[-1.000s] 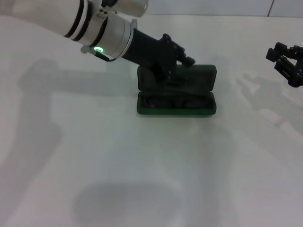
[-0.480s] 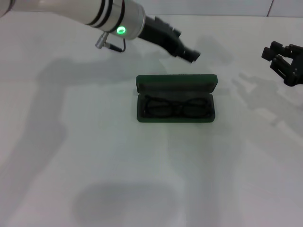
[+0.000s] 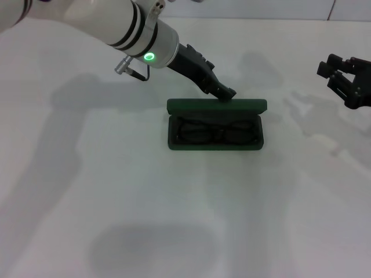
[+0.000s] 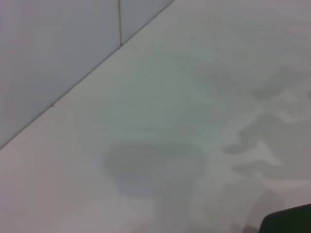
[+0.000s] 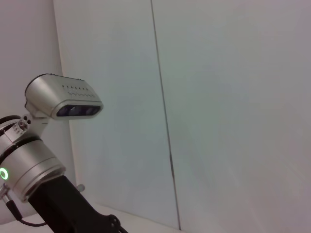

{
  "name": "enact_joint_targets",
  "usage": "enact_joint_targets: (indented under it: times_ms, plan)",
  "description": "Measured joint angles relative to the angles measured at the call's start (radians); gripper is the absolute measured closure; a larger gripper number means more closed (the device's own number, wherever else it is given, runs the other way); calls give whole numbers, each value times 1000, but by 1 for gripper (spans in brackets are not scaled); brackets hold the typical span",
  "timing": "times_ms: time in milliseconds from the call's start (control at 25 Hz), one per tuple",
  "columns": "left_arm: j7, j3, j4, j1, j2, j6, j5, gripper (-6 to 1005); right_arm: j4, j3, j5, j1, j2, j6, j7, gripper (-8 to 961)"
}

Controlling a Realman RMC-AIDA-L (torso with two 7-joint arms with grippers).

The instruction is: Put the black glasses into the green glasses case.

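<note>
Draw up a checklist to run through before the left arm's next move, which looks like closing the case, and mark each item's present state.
1. Thin black wire-framed glasses lie inside the tray: ok.
2. Dark green rectangular hard case is open, lid upright: ok.
3. Left gripper sits at the lid's top edge: ok.
4. Temple arms fully below the rim: cannot tell.
5. Right gripper parked apart from the case: ok.

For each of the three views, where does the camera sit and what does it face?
Head view: sits high, looks down at the table; left gripper at the open green glasses case holding the black glasses, right gripper apart.
Left wrist view: faces table and wall; no fingers show.
Right wrist view: faces wall; left arm shows.
Shared: head and right wrist views both show the left arm.
</note>
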Motion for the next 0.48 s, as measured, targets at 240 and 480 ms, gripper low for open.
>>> enact_joint_targets:
  times_ms: [240, 480]
  plan:
    - [120, 1, 30, 53, -1, 31, 1, 105, 0, 2, -1, 1, -4, 11, 0, 721]
    - [307, 0, 52, 130, -2, 46, -179, 105, -5, -1, -1, 3, -3, 34, -5, 720]
